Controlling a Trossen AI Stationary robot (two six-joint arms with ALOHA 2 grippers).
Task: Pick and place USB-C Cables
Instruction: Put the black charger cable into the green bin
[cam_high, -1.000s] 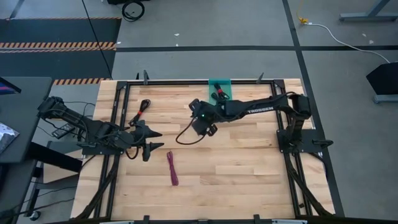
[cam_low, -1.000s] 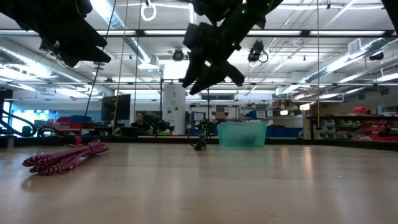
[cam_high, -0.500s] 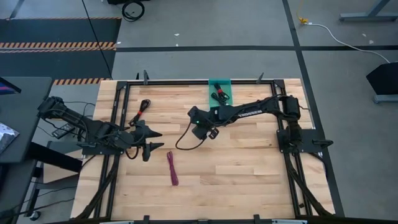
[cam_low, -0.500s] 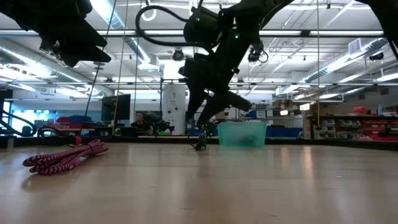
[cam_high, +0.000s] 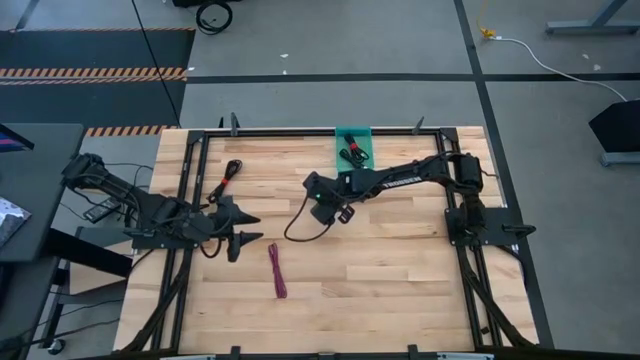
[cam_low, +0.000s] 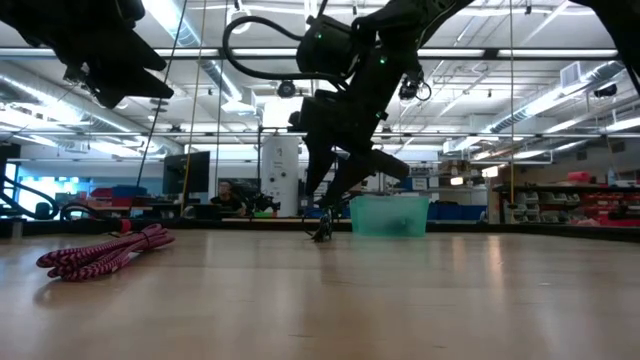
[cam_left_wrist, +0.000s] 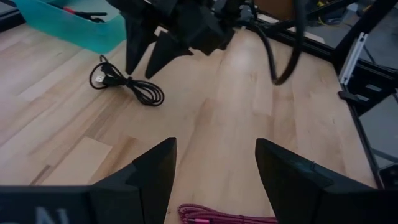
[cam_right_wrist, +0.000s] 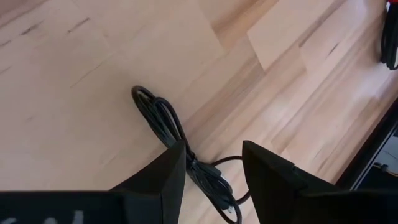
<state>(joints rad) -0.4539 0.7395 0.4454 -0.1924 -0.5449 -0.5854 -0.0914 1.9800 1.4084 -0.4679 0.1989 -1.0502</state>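
Bare wood between purple cable and right claw.

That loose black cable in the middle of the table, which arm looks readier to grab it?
The right. Its tool hangs open directly over the black cable, fingers straddling it. The left tool waits farther off, nearer the purple cable.

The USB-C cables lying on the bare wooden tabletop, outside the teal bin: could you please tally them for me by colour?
Plain black cable: 1
Black cable with a red tie: 1
Purple-magenta cable: 1
Total: 3
The teal bin holds more cable, but too tangled to count.
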